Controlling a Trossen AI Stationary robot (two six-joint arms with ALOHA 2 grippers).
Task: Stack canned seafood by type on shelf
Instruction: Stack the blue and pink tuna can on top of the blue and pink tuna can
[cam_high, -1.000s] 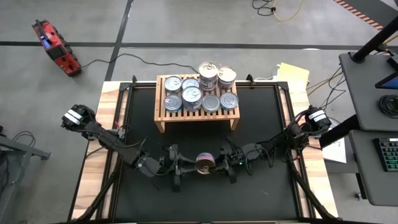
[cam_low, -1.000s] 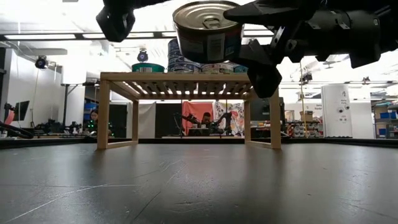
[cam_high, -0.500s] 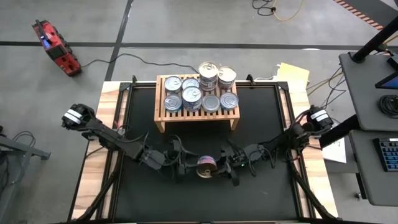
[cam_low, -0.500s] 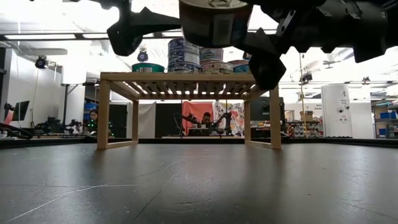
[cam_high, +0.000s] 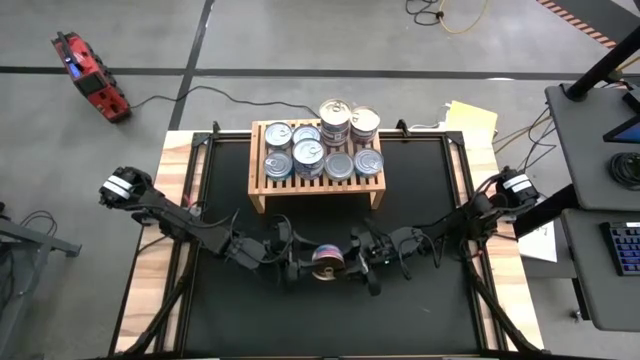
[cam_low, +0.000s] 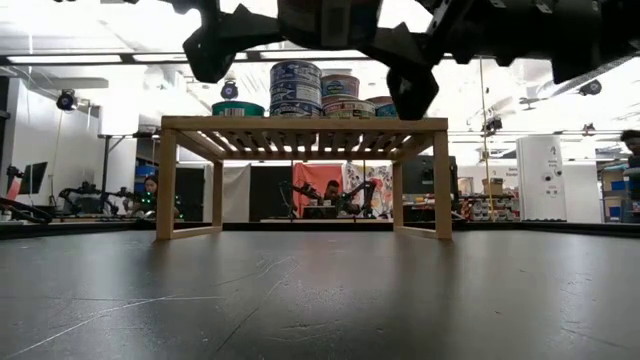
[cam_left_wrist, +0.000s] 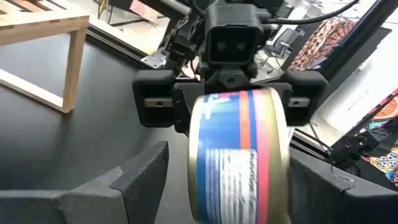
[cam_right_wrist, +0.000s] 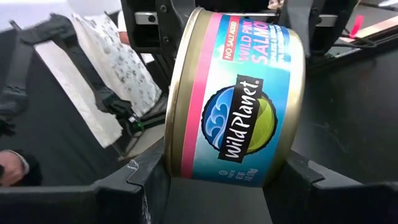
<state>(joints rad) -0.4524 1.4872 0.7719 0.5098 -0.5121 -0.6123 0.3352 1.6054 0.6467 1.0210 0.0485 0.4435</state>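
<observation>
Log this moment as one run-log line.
phase: handover above mat | right gripper: shut on salmon can | left gripper: open around same can | shelf: other cans stacked

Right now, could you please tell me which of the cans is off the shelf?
The blue-labelled salmon can, held in the right hand over the mat with the left hand open around it; the other cans sit on the shelf.

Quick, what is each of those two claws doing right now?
Left gripper: open, its fingers standing clear on either side of the can.
Right gripper: shut on the round blue-and-pink labelled salmon can, held above the table.
</observation>
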